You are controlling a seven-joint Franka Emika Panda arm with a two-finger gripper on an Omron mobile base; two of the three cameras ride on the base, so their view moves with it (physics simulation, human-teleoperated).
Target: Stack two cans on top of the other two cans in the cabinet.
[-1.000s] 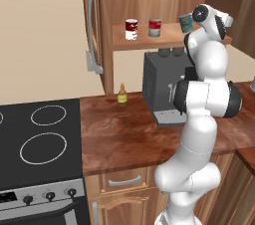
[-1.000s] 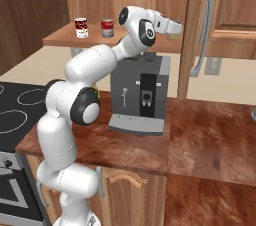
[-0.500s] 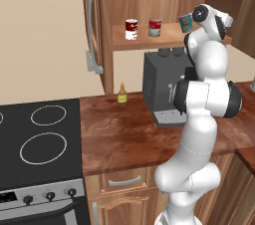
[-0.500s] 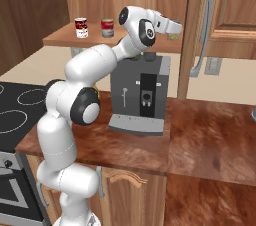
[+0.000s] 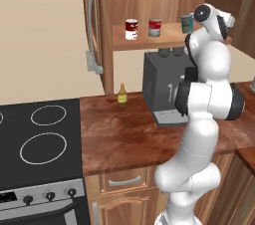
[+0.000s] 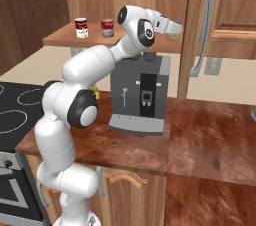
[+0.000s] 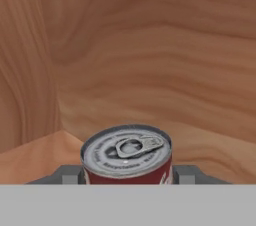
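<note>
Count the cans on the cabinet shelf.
4. Dark red-and-white can and red-over-grey can stand on the shelf at left; teal can further right; pale can in the gripper. More may be hidden.

On the cabinet shelf, the dark red can stood left of the red-over-grey can, with the teal can farther right. Below the shelf sat the coffee machine on the counter, a small bottle to its left.
</note>
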